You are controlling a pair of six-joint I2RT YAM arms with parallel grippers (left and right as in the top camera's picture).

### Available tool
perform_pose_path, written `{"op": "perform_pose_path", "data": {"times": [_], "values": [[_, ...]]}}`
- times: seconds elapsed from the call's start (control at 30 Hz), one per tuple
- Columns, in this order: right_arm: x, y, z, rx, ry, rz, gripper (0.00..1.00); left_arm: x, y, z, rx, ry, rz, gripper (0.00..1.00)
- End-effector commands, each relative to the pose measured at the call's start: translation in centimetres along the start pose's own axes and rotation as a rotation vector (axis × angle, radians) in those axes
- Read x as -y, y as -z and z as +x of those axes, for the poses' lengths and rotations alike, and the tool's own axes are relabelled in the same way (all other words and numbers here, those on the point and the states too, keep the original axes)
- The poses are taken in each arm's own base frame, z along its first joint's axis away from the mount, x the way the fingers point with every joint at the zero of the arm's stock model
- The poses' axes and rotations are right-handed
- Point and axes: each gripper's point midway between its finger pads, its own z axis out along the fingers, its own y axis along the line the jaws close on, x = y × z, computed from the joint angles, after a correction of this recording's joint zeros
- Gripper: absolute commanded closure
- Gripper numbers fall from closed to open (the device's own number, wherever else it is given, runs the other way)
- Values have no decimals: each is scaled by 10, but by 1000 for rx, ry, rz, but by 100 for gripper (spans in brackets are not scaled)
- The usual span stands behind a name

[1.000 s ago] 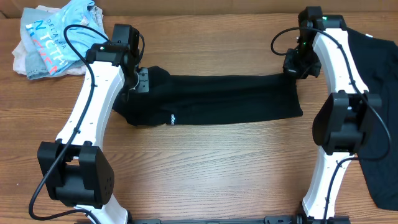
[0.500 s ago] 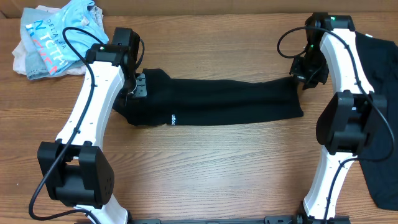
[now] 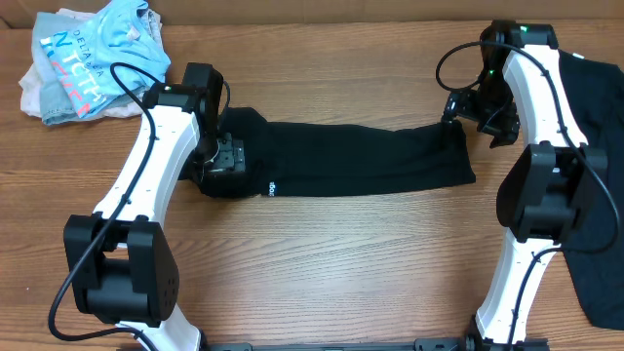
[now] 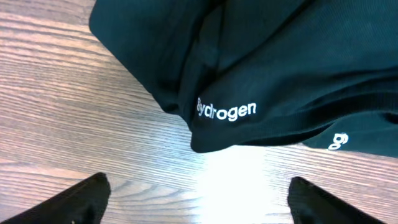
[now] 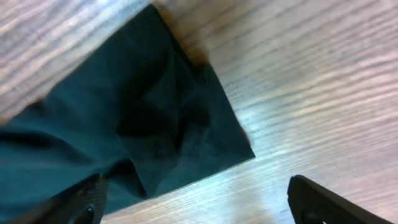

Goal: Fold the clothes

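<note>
A black garment lies folded into a long strip across the middle of the table. My left gripper hovers over its left end, jaws wide open. In the left wrist view the cloth with a white "Hydrogen" print fills the top, and my left gripper has bare wood between its fingertips. My right gripper stands open at the strip's right end. In the right wrist view my right gripper holds nothing, and the cloth's corner lies flat just ahead of it.
A heap of light blue and white clothes sits at the back left corner. Another black garment lies along the right edge, behind the right arm. Both arm bases stand at the front of the wooden table.
Both grippers have opened and let go of the black garment's ends. The left gripper has shifted slightly toward the front. The strip now lies flat.
</note>
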Motion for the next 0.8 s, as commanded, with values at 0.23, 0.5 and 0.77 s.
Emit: {"op": "perform_pose_path", "data": {"times": [0.23,0.5,0.77], "values": [[-50,5,-12,44,32,-228,43,52,19,-24,109,-69,302,84],[-69,-35,7,-11,82,-204,75,69,7,-20,115,-118,354,92],[-43,-71,20,-44,44,-53,78,67,-48,-5,112,-94,356,94]]}}
